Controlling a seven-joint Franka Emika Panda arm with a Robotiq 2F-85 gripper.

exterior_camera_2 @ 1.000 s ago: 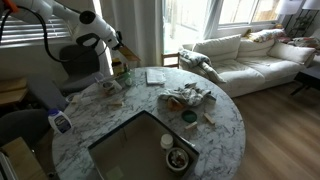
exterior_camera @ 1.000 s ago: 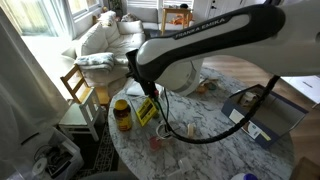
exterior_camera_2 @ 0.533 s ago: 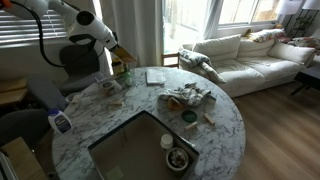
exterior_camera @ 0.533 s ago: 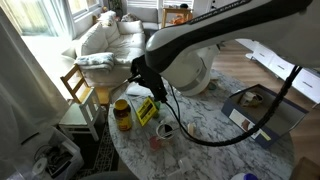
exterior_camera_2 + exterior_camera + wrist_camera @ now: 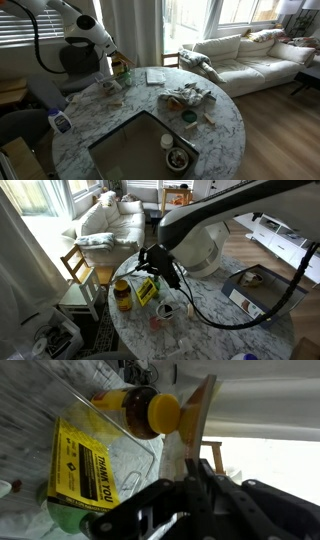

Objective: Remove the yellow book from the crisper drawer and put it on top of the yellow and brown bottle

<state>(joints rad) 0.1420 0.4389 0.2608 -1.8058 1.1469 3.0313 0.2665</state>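
Observation:
My gripper [image 5: 146, 262] is shut on the yellow book [image 5: 200, 408], a thin dull yellow board seen edge-on that rises from between the fingers in the wrist view. It hangs above the round marble table [image 5: 215, 315], close over the yellow and brown bottle [image 5: 122, 295]. In the wrist view the bottle [image 5: 140, 410] lies just beside the book's edge, with its yellow lid towards it. A bright yellow card with black print [image 5: 85, 460] lies next to the bottle inside a clear plastic drawer [image 5: 150, 455]. In an exterior view the gripper [image 5: 111, 46] is at the table's far edge.
A wooden chair [image 5: 80, 272] stands beyond the table edge near the bottle. A clear cup [image 5: 167, 310] and a grey box [image 5: 255, 292] stand on the table. A dark tray [image 5: 140, 150], a white bottle [image 5: 60, 122], a pale booklet [image 5: 155, 76] and a pile of clutter [image 5: 186, 97] share the top.
My gripper has moved with the book a little down and along over the bottle and the yellow card. The things on the table have not moved.

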